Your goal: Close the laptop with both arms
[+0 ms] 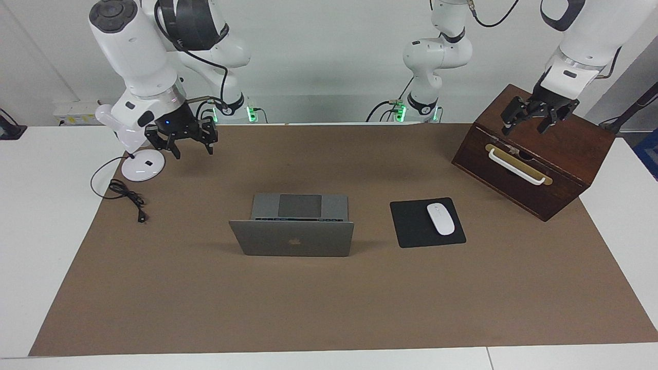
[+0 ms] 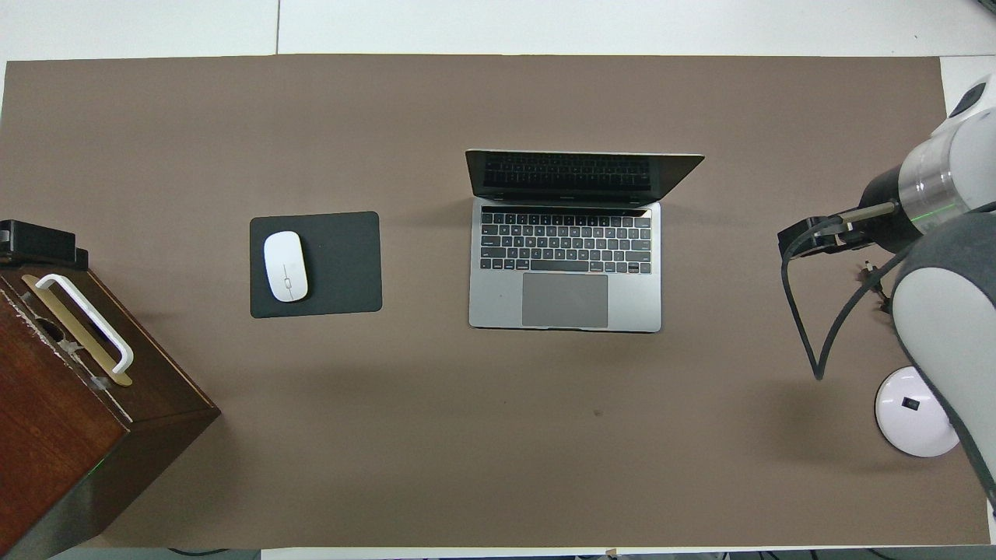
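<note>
Right now the laptop (image 1: pixel 292 230) sits open near the middle of the brown mat (image 1: pixel 329 308), its lid raised with the apple logo turned away from the robots and its keyboard deck and trackpad (image 2: pixel 565 299) facing them. Neither gripper touches it. The right gripper (image 1: pixel 181 142) hangs in the air over the mat at the right arm's end of the table, just beside the round white lamp base (image 1: pixel 143 166), well apart from the laptop; its two fingers point down with a clear gap between the tips, so it is open and holds nothing. The left gripper (image 1: pixel 534 121) hangs over the top of the dark wooden box (image 1: pixel 565 169) at the left arm's end of the table, its fingers spread and empty as well. That box stands turned at an angle, with a white handle (image 1: pixel 514 165) on a brass plate across its front. Between the laptop and the box, a white mouse (image 1: pixel 440 219) lies on a black mouse pad (image 1: pixel 411 226), beside the laptop and about as near to the robots. A black cable (image 1: pixel 126 194) runs from the lamp base and lies coiled on the mat's edge. From overhead only the right arm's wrist and cabling and the dark tip of the left gripper (image 2: pixel 35 243) at the box's edge show.
</note>
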